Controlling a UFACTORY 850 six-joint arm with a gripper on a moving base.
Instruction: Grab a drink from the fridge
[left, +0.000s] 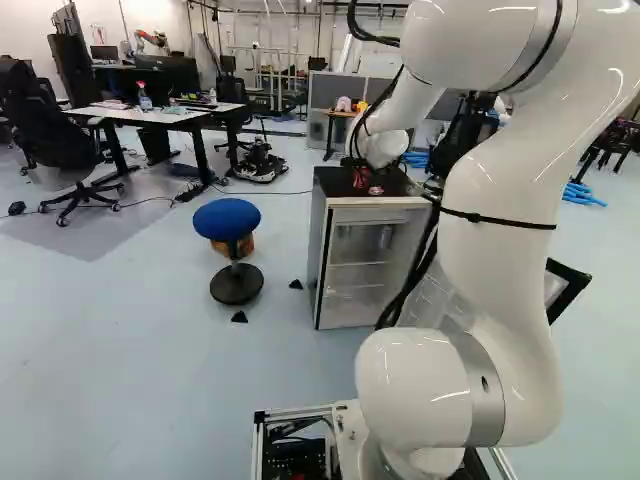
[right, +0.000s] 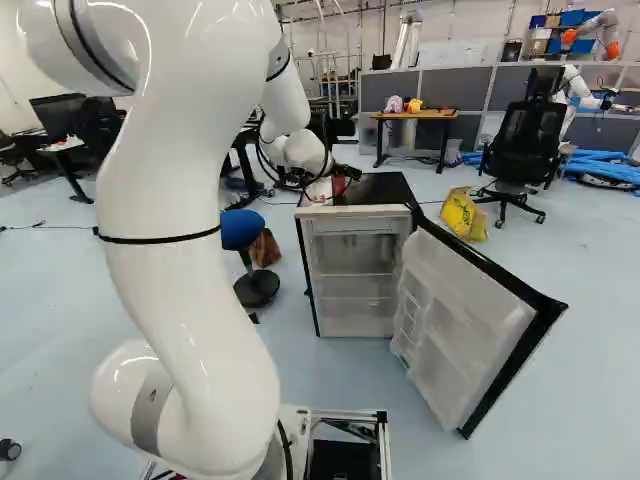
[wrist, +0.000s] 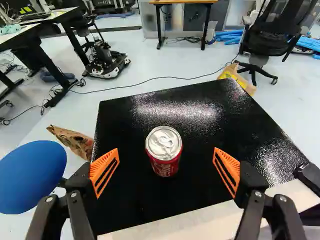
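Nearest the base, the fridge door (right: 465, 320) hangs open off the right front corner of the fridge (right: 360, 211). Above the black top (wrist: 130, 195), past its pale front edge, the gripper (wrist: 166, 160) is released: orange pads (wrist: 102, 164) spread wide, one on each side of the can (wrist: 165, 152), neither touching. The can stands upright nearer the front edge than the back, a little toward the left edge. Step in hand, as judged: placing on the top, seemingly done — a fresh grasp cannot be ruled out. Next move likely calls for drawing straight back off the can, then closing the door. Condition of can: red body, pale lettering, silver lid and pull tab facing up — no dent visible
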